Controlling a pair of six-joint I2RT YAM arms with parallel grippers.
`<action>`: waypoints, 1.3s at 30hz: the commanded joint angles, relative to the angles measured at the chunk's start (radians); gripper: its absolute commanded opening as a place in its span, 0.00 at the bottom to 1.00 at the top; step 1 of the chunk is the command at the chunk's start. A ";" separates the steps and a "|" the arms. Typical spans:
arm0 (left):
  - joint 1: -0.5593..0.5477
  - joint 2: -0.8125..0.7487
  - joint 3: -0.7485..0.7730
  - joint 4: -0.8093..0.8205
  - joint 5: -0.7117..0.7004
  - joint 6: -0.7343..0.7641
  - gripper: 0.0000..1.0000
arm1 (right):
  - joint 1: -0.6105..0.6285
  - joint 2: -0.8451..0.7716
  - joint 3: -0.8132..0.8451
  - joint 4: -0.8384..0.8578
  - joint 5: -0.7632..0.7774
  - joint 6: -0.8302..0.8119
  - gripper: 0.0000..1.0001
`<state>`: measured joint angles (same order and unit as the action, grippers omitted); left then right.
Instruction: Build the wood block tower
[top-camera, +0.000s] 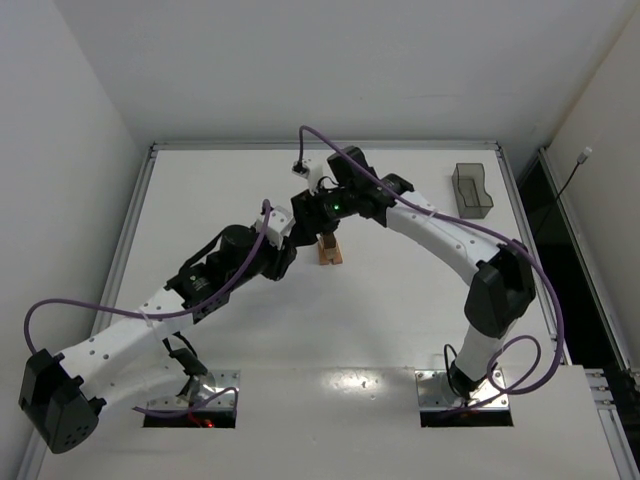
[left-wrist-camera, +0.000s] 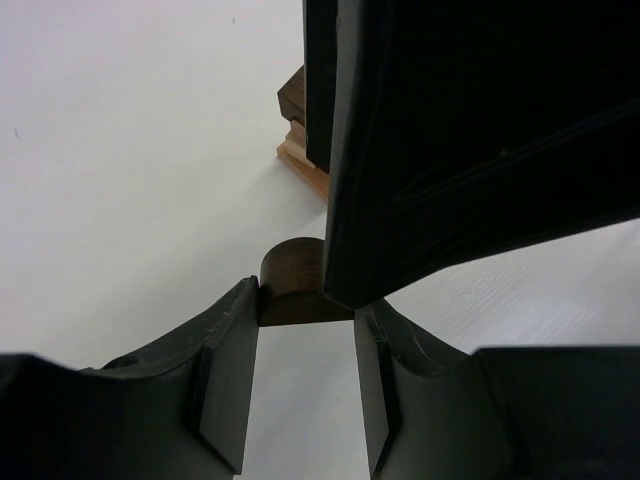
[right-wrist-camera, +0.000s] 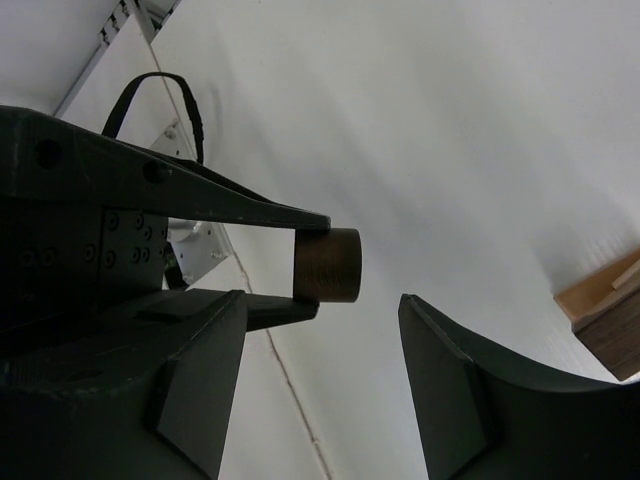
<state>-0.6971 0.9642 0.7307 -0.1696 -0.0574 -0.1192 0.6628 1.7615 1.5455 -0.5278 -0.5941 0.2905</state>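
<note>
My left gripper (left-wrist-camera: 306, 302) is shut on a dark brown round wood block (left-wrist-camera: 292, 283), pinched at the very tips of its fingers and held above the table. In the right wrist view the same block (right-wrist-camera: 328, 265) sticks out sideways from the left gripper's thin fingers (right-wrist-camera: 262, 212). My right gripper (right-wrist-camera: 322, 335) stands open around that spot, its broad fingers (right-wrist-camera: 195, 385) apart and not touching the block. The tower (top-camera: 329, 251) of light tan blocks with a dark piece stands just right of both grippers; its edge (left-wrist-camera: 293, 128) shows behind the right gripper's finger (left-wrist-camera: 450, 150), and again at the lower right (right-wrist-camera: 606, 318).
A grey translucent plastic tray (top-camera: 472, 190) stands at the back right of the white table (top-camera: 400, 330). Purple cables loop off both arms. The table's raised metal rim (top-camera: 135, 215) runs along the left and back edges.
</note>
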 joint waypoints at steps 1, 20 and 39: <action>-0.013 -0.004 0.049 0.053 0.010 -0.027 0.00 | 0.006 0.009 0.053 0.009 -0.004 -0.010 0.58; -0.022 0.015 0.049 0.071 0.001 -0.027 0.00 | 0.044 0.018 0.015 0.009 -0.052 -0.010 0.57; -0.022 -0.004 0.049 0.081 -0.059 -0.008 0.00 | 0.014 0.009 -0.047 0.038 -0.194 0.012 0.65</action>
<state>-0.7139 0.9798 0.7391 -0.1837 -0.0616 -0.1341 0.6731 1.7798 1.5150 -0.4950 -0.6514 0.2890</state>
